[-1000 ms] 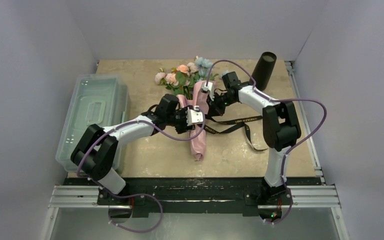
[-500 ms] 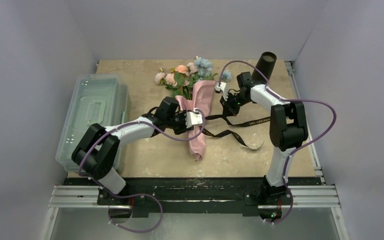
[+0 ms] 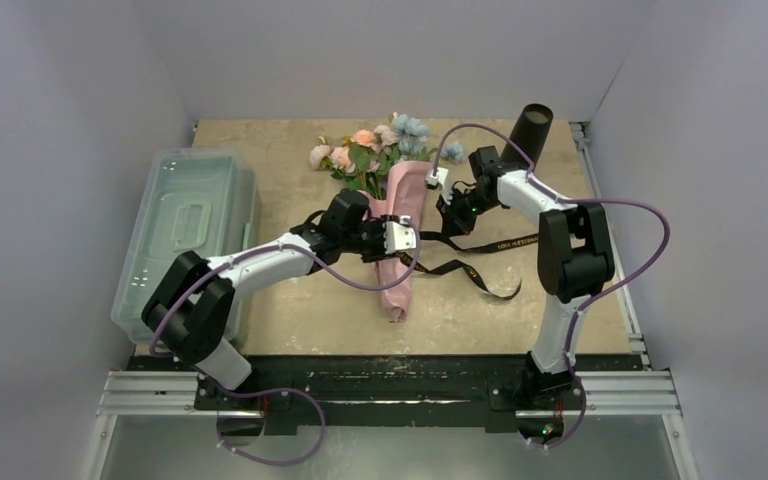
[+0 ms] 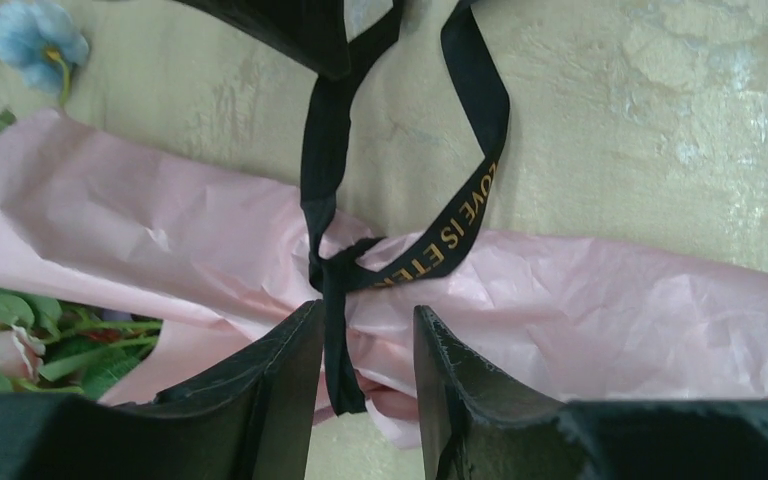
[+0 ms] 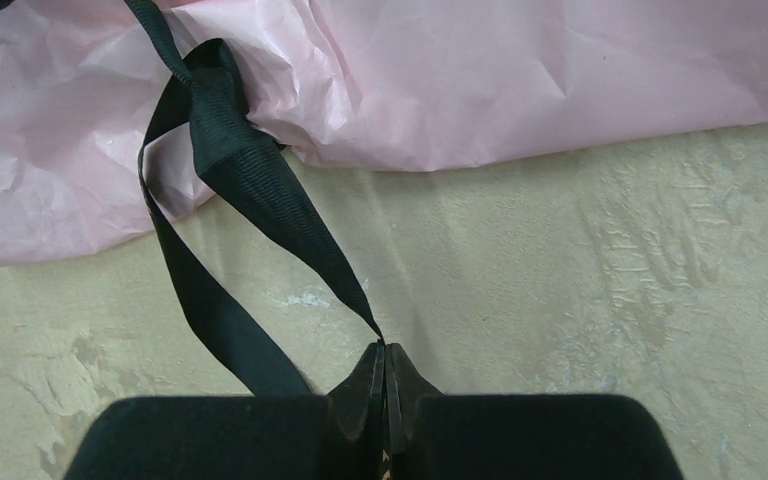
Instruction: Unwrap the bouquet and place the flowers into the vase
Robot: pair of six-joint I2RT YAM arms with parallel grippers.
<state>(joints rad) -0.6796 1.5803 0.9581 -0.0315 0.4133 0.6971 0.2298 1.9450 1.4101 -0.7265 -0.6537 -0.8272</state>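
Note:
The bouquet (image 3: 400, 235) lies mid-table in pink paper (image 4: 600, 300), its flowers (image 3: 370, 150) pointing to the far side. A black gold-lettered ribbon (image 4: 465, 210) is knotted round its neck. My left gripper (image 3: 400, 240) straddles that neck just by the knot, with its fingers apart and nothing pinched between them. My right gripper (image 5: 383, 345) is shut on a ribbon (image 5: 250, 180) end, right of the bouquet, the strand running taut to the knot. The black vase (image 3: 532, 125) stands upright at the far right.
A clear lidded plastic bin (image 3: 190, 215) sits along the table's left side. Loose ribbon tails (image 3: 480, 275) trail over the tabletop between the bouquet and the right arm. Grey walls close in three sides.
My right gripper has pulled the ribbon end away from the bouquet to the right. My left gripper has narrowed and shifted slightly right onto the wrapped neck.

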